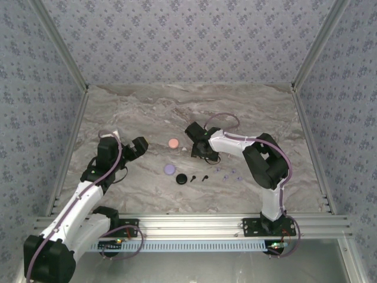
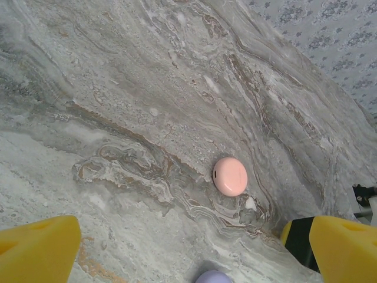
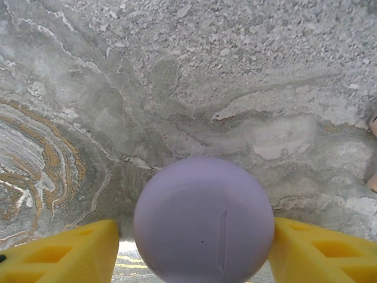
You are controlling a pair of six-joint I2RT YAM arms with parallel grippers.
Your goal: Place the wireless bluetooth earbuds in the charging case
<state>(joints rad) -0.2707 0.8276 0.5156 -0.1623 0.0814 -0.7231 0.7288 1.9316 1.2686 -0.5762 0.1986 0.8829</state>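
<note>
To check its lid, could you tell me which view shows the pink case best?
The left wrist view: the pink case lies large and unobstructed on the table. The top external view gives a small pink disc.
</note>
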